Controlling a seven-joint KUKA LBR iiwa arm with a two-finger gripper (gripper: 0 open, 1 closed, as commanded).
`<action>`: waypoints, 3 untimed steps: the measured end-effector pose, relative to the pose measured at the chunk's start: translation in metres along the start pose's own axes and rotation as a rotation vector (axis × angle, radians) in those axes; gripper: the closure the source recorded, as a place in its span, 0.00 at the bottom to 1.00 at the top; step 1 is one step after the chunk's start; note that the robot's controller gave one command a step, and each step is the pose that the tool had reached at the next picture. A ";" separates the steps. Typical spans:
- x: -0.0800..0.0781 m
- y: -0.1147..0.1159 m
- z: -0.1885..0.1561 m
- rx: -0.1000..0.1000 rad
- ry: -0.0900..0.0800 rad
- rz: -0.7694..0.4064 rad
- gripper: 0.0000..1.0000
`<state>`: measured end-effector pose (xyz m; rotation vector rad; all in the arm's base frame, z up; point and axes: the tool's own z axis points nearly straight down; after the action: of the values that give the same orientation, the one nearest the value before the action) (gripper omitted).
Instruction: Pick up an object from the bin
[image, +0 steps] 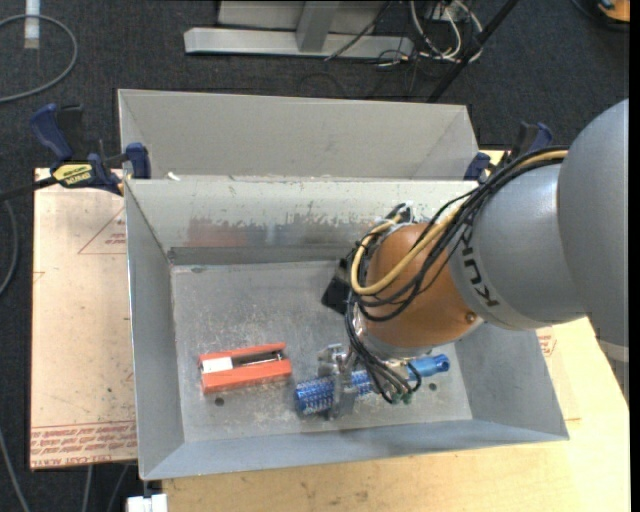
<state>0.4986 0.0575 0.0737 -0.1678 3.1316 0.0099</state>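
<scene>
Camera view: gripper (340, 368) right over the blue bristly thing (316, 398), can't tell its grip; orange-red block (245, 368) lies left.

Dark, speckled carpet (130, 50) covers the floor around the work area. A flat grey metal stand base (250, 42) rests on it at the top, beside a tangle of cables (440, 40); a thin cable loop (75, 50) curls at left.

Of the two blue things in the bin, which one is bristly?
The blue block nearer the orange-red tool, beside the gripper; the other blue piece looks smooth and rounded.
</scene>
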 end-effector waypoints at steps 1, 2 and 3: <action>0.000 0.000 0.000 0.000 0.000 0.001 1.00; 0.001 0.000 -0.002 0.000 0.001 0.001 1.00; 0.002 0.000 -0.010 0.000 0.006 0.001 1.00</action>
<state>0.4967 0.0573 0.0841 -0.1662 3.1375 0.0099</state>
